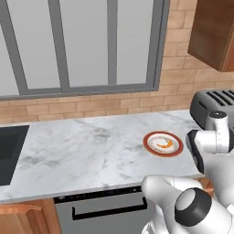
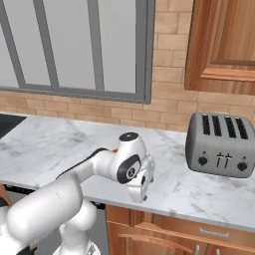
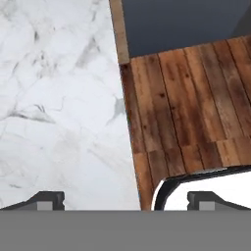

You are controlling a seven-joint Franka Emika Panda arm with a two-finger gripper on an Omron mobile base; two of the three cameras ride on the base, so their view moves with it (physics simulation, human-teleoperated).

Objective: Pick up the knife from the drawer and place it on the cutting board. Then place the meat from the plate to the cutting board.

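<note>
The arm is hanging over the table's front edge, nothing in hand yet.

The tool (image 2: 141, 191) is pointing straight down with its jaws standing wide and empty, hovering at the table (image 1: 82, 151) edge, probably readying for the drawer below. Farther back, the meat (image 1: 163, 145) is lying on the plate (image 1: 163, 143), untouched; beyond sits a toaster (image 2: 221, 144). I cannot make out the knife or cutting board.
</note>
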